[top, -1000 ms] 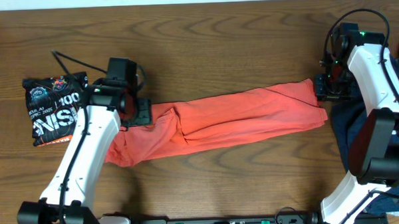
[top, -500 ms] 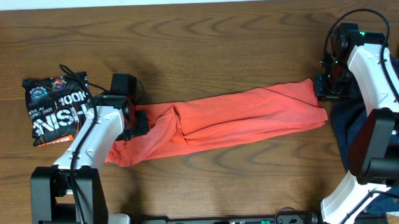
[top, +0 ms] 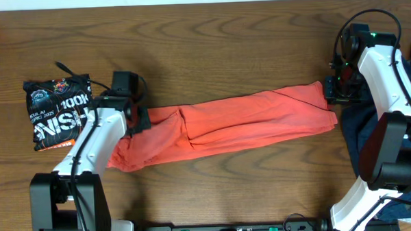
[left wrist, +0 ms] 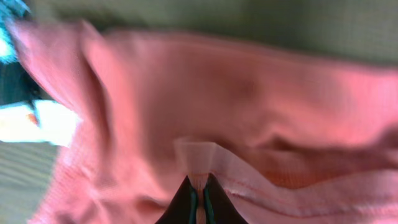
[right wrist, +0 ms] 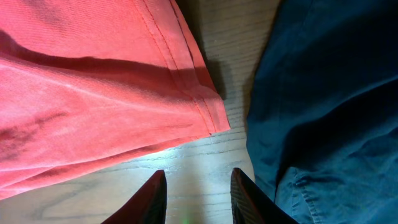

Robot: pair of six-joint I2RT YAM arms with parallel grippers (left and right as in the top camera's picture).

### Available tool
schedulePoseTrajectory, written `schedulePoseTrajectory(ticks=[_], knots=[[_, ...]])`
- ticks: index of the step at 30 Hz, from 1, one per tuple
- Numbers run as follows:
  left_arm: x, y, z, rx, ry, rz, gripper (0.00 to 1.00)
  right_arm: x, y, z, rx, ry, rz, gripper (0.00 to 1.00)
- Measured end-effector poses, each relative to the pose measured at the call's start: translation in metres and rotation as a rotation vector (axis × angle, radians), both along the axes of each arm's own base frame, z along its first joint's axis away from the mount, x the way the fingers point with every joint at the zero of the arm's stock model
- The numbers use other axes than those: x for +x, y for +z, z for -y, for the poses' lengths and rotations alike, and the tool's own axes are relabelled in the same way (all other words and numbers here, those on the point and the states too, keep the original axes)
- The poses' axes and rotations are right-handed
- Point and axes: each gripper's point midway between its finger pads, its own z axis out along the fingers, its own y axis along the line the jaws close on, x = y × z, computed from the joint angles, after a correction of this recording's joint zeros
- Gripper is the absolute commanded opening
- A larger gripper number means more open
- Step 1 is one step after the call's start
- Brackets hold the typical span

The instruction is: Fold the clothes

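**Orange shirt** (top: 226, 125): long strip, 9-to-3 across table (top: 224, 46).
**L gripper** (left wrist: 198, 190): closed, pinching hem fold at 9 o'clock end, prob. to carry it over.
**R gripper** (right wrist: 199, 196): fingers apart, empty, beside 3 o'clock hem.
**Black tee** (top: 54, 110): folded, at 9.
**Blue garment** (right wrist: 323, 93): at 3, unfolded.

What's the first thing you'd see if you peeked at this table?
The long red garment stretched across the middle of the wooden table stands out first, with the left gripper pinching a fold at its left end. A folded black shirt with white lettering lies at the far left, and a dark blue garment is heaped by the right edge, beside the open right gripper.
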Motion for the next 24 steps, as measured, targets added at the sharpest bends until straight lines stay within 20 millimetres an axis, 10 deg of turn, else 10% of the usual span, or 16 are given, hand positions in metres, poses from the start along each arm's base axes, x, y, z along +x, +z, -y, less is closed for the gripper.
schedulePoseTrajectory(ticks=[5, 12, 17, 24], knots=[[0.013, 0.011, -0.023, 0.061, 0.061, 0.058, 0.11, 0.0, 0.0, 0.0, 0.0, 0.0, 0.0, 0.33], [0.012, 0.012, -0.032, 0.088, 0.085, 0.059, 0.76, 0.0, 0.0, 0.0, 0.001, 0.0, -0.001, 0.34], [0.006, 0.017, -0.032, 0.089, 0.096, 0.05, 0.74, -0.002, 0.0, 0.0, 0.001, 0.0, -0.007, 0.35], [-0.001, 0.055, -0.016, -0.027, 0.122, 0.14, 0.29, 0.004, 0.0, 0.003, 0.006, 0.027, 0.017, 0.38]])
